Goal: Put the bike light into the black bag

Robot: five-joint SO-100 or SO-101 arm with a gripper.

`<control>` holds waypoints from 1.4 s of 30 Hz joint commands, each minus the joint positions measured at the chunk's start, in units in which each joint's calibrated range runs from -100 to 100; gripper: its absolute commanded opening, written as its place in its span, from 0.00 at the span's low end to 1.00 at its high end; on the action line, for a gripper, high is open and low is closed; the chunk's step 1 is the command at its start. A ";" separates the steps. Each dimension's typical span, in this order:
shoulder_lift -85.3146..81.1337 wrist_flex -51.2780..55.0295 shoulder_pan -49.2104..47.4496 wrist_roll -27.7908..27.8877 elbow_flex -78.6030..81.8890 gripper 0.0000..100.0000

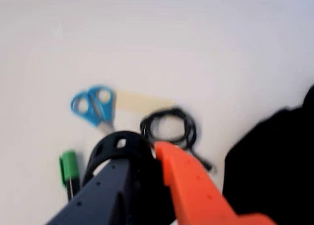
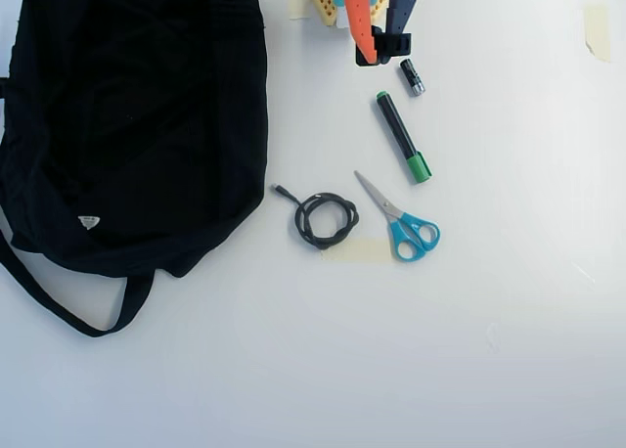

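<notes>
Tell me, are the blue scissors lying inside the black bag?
No, in the overhead view the blue scissors lie on the white table, well apart from the black bag.

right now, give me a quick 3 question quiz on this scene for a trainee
1. True or false: the scissors lie inside the black bag.
2. In the overhead view, which lies nearest the coiled cable? A) battery B) scissors C) marker
3. Fill in: the fingers appear to be closed on the ____.

Key:
1. False; they lie on the table, right of the bag in the overhead view.
2. B
3. bike light; its strap loop shows between the fingers in the wrist view.
</notes>
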 commanded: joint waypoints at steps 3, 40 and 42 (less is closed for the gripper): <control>-0.85 -3.43 1.32 -0.08 -1.47 0.02; 17.32 -25.57 53.90 -6.79 11.65 0.02; 21.64 -26.77 56.37 -8.78 9.67 0.02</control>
